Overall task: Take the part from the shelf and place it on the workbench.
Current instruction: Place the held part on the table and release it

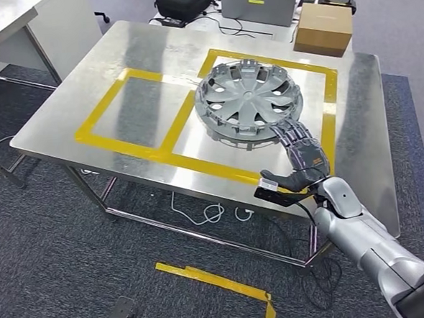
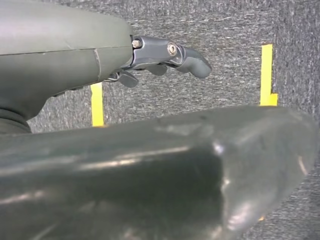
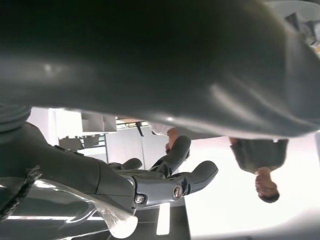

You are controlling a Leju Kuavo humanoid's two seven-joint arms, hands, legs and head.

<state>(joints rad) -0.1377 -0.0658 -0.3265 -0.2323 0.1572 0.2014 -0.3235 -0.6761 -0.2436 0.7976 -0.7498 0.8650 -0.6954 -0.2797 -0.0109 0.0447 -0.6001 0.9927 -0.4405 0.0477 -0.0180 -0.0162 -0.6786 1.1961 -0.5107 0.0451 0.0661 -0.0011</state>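
One hubcap (image 1: 249, 101) flat on workbench (image 1: 87, 102), right robot hand (image 1: 302, 153) touching rim

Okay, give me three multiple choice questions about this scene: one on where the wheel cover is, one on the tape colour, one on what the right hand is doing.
1. Where does the wheel cover lie?
A. On the floor
B. In the right taped square on the workbench
C. On the cardboard box

2. What colour is the tape on the workbench?
A. Red
B. Blue
C. Yellow

3. What is the right hand doing?
A. Hanging over the carpet
B. Touching the cover's near rim with its fingers
C. Lifting the box

Answers: 1 B, yellow lines frame it. 2 C, plainly yellow. 3 B, fingers overlap the rim.
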